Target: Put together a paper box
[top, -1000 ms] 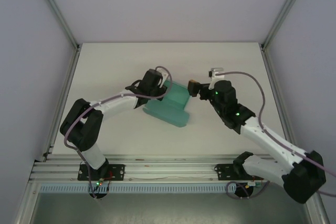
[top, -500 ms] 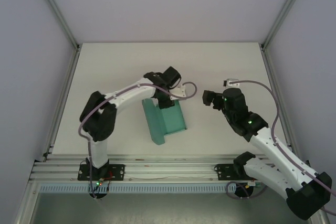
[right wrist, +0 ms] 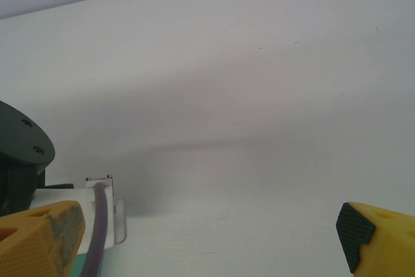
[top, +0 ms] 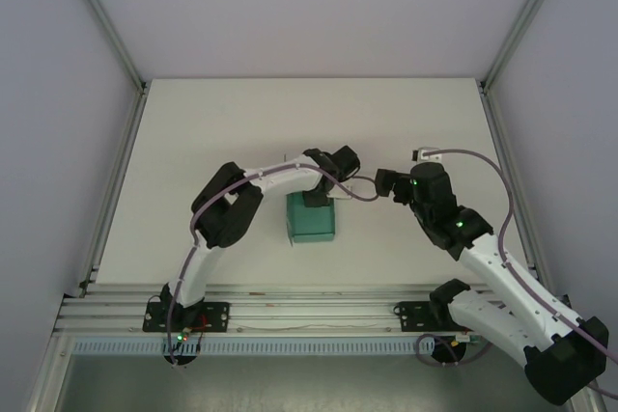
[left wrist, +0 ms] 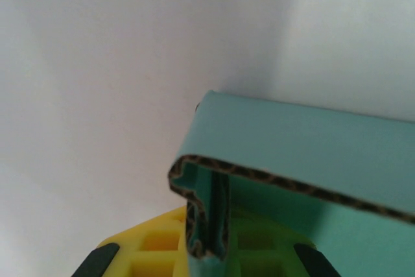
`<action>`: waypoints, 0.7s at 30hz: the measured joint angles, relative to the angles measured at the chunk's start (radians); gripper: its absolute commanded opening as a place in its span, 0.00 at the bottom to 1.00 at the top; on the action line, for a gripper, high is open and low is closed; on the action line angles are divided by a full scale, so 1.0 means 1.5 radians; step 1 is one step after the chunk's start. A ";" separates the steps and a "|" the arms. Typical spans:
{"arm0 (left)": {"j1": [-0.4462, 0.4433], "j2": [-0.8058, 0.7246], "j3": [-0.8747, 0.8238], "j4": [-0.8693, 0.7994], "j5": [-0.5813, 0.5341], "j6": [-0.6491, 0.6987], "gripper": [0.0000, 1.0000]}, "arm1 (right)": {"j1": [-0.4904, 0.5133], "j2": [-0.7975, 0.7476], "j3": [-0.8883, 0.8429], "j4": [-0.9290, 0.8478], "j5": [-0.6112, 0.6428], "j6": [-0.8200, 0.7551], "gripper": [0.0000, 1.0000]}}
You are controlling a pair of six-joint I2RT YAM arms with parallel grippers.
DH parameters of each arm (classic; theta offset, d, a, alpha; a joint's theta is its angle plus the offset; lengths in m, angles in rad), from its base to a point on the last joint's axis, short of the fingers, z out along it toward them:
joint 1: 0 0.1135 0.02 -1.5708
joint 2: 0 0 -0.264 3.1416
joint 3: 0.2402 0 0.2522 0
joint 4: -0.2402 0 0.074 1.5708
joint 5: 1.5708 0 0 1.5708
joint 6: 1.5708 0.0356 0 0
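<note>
Evidently, the paper box (top: 312, 221) is steadied for folding.
Its edge is pinched in the left jaws at mid-surface (top: 212, 132); the right jaws are spread beside it, presumably for a flap.

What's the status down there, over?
Left gripper clamped on edge of green box. Right gripper open, empty. Green box folded over, resting on table. Left arm's cable close to right gripper.

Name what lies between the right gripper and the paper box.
In the top view, the left arm's wrist and a loop of its purple cable lie between the right gripper and the paper box.
</note>
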 measured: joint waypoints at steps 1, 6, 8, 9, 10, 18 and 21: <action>-0.002 0.004 0.003 0.007 -0.011 0.000 0.04 | -0.001 0.000 -0.001 0.000 0.000 0.000 1.00; -0.001 0.010 0.004 0.042 -0.049 0.007 0.43 | -0.007 0.000 -0.002 0.000 0.000 0.000 1.00; 0.005 0.004 0.004 0.049 -0.048 0.012 0.49 | -0.008 -0.003 -0.002 -0.002 0.000 0.000 1.00; 0.007 0.002 0.004 0.051 -0.045 0.014 0.51 | -0.009 -0.005 -0.002 -0.004 0.000 -0.001 1.00; 0.010 -0.001 0.004 0.053 -0.042 0.015 0.54 | -0.009 -0.008 -0.002 -0.005 0.000 -0.001 1.00; 0.024 -0.020 0.020 0.020 0.005 0.027 0.81 | -0.012 -0.030 -0.008 -0.006 -0.005 -0.002 1.00; 0.024 -0.046 0.020 0.003 0.032 0.033 0.95 | -0.012 -0.037 -0.008 -0.006 -0.008 -0.003 1.00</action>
